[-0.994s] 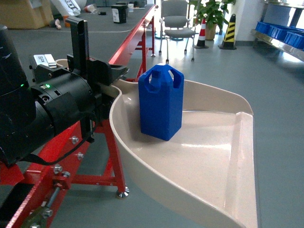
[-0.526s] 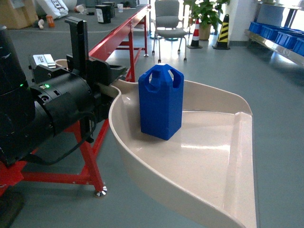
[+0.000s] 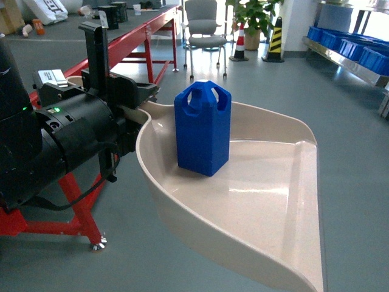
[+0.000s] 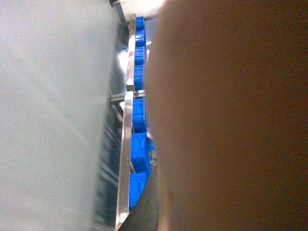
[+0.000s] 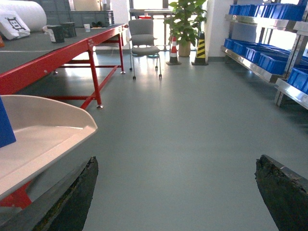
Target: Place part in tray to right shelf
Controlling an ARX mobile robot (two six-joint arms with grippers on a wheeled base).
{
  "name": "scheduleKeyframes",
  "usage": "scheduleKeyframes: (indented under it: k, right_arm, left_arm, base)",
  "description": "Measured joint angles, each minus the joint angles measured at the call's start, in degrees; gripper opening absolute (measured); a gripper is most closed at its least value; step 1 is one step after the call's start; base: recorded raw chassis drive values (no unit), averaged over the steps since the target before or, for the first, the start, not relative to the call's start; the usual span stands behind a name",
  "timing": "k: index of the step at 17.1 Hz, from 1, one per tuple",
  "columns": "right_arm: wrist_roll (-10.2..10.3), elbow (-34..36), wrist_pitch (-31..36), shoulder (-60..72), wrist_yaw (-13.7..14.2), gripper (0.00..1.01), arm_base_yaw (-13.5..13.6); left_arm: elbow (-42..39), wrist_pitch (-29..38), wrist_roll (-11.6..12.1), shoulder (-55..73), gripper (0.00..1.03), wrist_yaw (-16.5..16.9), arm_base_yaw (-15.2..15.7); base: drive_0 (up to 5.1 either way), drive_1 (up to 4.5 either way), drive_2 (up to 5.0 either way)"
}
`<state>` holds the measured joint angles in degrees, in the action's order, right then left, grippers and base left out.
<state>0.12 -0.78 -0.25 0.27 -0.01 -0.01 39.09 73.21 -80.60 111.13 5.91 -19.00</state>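
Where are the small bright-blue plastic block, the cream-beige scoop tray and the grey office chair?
Bright-blue plastic block (image 3: 202, 137): head view, front face.
Cream-beige scoop tray (image 3: 267, 207): head view, bare floor.
Grey office chair (image 5: 143, 32): right wrist view, backrest.

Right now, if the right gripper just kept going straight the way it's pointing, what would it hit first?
Nothing close. The right gripper points across open grey floor toward the far chair; the tray lies off to its left, though depth is unclear.
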Motion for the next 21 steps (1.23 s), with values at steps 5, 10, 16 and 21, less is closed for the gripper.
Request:
scheduleKeyframes:
  k: [5,10,16,21]
  right_arm:
    - [0.0,0.0,0.0,0.0,0.1,0.98,0.0]
    - [0.0,0.0,0.0,0.0,0.0,0.98,0.0]
    - [0.0,0.0,0.2,0.0,0.0,0.98,0.0]
    - [0.0,0.0,0.1,0.0,0.0,0.98,0.0]
  left_arm:
    - [0.0,-0.1,-0.1,0.0,0.12,0.4,-0.7]
    - [-0.1,0.2,0.0,-0.1,0.12,0.2,-0.3]
    - [-0.1,0.2,0.0,-0.1,0.12,0.3,-0.3]
    - [-0.1,0.1,0.0,-0.1,0.12,0.2,-0.3]
  base:
    - [0.0,0.00,0.0]
    - [0.0,3.46,-3.4]
    - [0.0,4.33,-4.3]
    - [0.0,4.34,-4.3]
